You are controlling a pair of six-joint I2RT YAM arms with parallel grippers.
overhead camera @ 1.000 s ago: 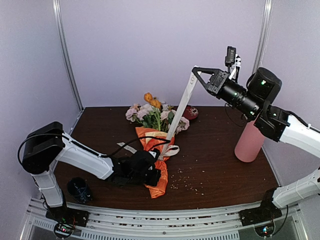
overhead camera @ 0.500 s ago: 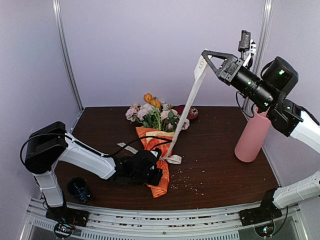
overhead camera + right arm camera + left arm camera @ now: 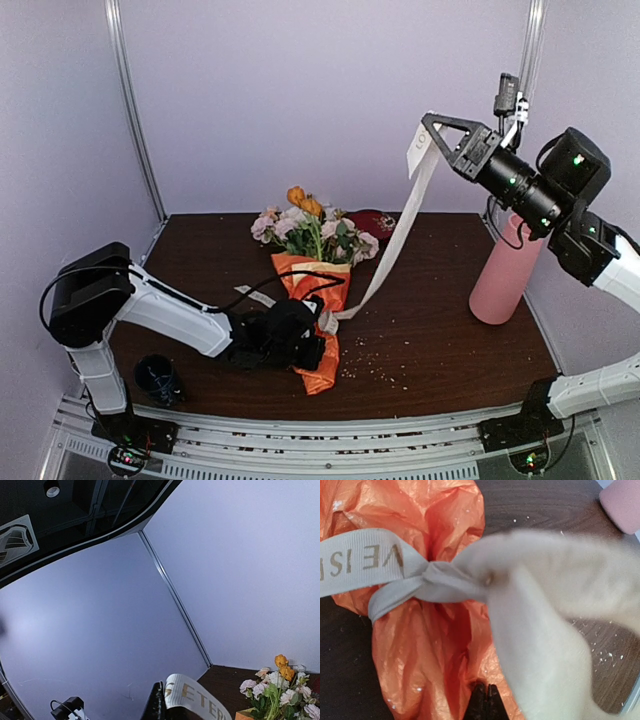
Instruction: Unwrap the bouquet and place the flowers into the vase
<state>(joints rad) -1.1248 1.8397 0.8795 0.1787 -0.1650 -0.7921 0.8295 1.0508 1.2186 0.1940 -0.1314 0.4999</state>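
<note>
I work inside a booth of plain pale lilac walls (image 3: 300, 100), closed at the back and on both sides. Slim metal posts (image 3: 135, 110) run up the two far corners. My table (image 3: 440, 300) is dark brown wood grain, and a ridged aluminium rail (image 3: 330, 440) runs along its near edge. Soft, even light falls on the walls. From the right wrist camera, a dark ceiling (image 3: 75, 510) carries a small round fitting (image 3: 52, 488).

A robot lab booth: plain lilac panels (image 3: 300, 100), metal corner posts (image 3: 135, 110), arms (image 3: 170, 310) beside a table (image 3: 430, 330).
</note>
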